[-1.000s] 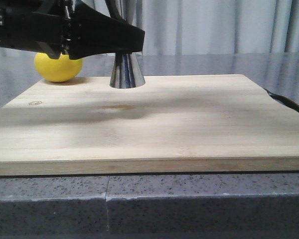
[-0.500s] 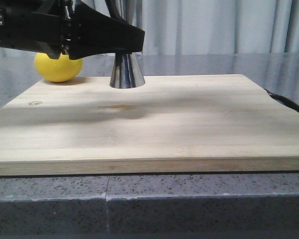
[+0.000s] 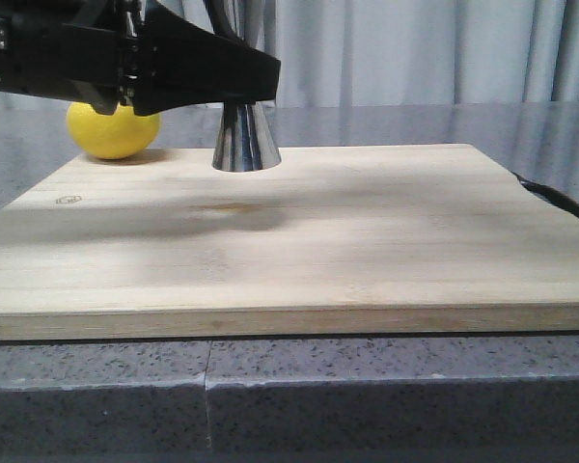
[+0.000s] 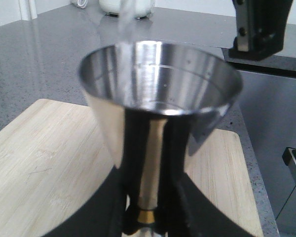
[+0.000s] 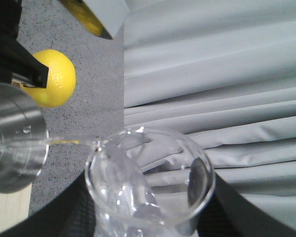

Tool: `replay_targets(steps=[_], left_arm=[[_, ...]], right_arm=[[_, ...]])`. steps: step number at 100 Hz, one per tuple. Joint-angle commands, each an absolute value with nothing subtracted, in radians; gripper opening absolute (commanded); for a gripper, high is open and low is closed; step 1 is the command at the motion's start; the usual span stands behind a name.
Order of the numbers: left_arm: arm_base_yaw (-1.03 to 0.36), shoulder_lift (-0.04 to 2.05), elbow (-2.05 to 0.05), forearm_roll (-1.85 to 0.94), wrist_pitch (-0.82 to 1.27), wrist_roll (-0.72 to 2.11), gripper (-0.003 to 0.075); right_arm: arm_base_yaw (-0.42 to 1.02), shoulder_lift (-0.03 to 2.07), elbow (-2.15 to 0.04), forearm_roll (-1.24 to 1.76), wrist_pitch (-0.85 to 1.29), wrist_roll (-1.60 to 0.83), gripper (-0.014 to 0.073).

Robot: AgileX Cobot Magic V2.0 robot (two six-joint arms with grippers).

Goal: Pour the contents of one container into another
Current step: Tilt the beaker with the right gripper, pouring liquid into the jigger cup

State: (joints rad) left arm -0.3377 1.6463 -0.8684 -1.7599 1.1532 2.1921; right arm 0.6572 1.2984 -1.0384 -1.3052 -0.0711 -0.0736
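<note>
Tilted glass beaker (image 5: 150,182), thin clear stream off its lip into steel jigger (image 5: 15,138), lemon (image 5: 52,79) beyond

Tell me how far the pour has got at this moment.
Done: the left end effector grips the jigger at its waist, and the right end effector holds the beaker tipped over it. In hand: a thin stream runs from the beaker's lip into the jigger. Left: finishing the pour and righting the beaker.
</note>
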Motion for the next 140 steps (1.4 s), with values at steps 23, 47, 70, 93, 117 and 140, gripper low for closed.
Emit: replay_targets(steps=[23,47,70,93,117,140], left_arm=[[-0.346,1.609,-0.896,-1.837,1.272,2.186,-0.0019],[-0.346,1.609,-0.896,-1.837,1.272,2.186,-0.0019],[-0.346,1.609,-0.896,-1.837,1.272,2.186,-0.0019],[-0.346,1.609,-0.896,-1.837,1.272,2.186,-0.0019],[-0.346,1.609,-0.896,-1.837,1.272,2.186,-0.0019],[-0.346,1.609,-0.896,-1.837,1.272,2.186,-0.0019]], right_arm=[[0.659,1.273,-1.077,-1.346,-0.085,-0.076,0.0183],[0.659,1.273,-1.077,-1.375,-0.085,-0.076,0.0183],[0.659,1.273,-1.077,-1.418,-0.085,-0.076,0.0183],[0.659,1.273,-1.077,-1.479,-0.085,-0.076,0.0183],[0.659,1.273,-1.077,-1.522,-0.085,-0.076,0.0183],[0.659,1.273,-1.077,-1.541,-0.085,-0.076,0.0183]])
